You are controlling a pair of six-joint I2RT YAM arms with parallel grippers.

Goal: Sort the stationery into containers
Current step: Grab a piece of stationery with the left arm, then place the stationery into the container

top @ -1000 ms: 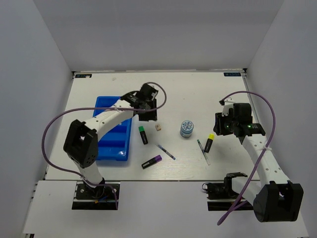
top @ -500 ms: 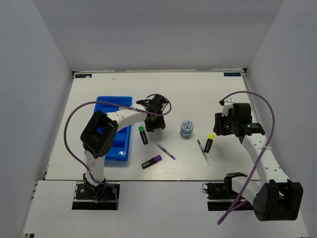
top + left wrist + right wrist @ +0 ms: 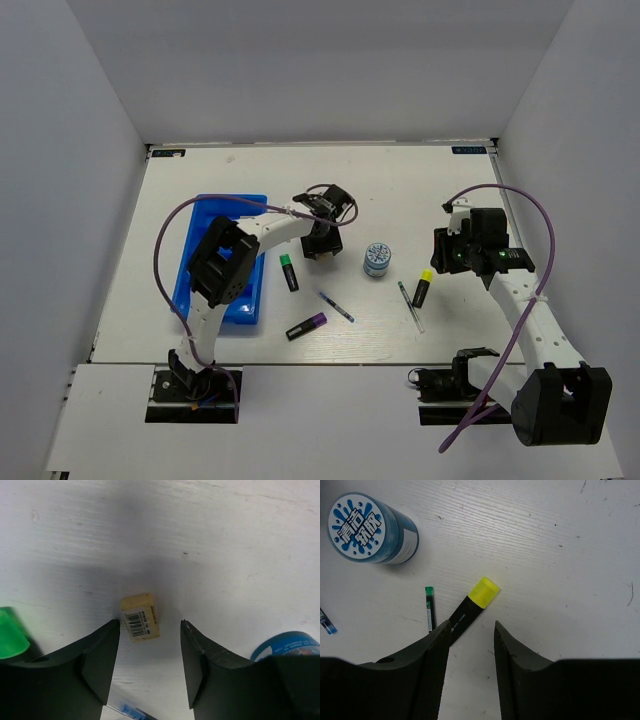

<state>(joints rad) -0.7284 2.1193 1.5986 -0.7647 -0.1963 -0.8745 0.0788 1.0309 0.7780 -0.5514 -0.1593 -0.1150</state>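
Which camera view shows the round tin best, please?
The right wrist view: the tin sits close and whole, its printed lid clear. The top view shows it whole but small; the left wrist view catches only a blue edge.

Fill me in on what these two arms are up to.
They are sorting stationery into the blue tray. The left gripper is open and straddles a small pale eraser on the table, not gripping it. The right gripper is open above the yellow-capped highlighter. Neither holds anything. The green-capped highlighter, purple-capped highlighter and round tin lie outside the tray.
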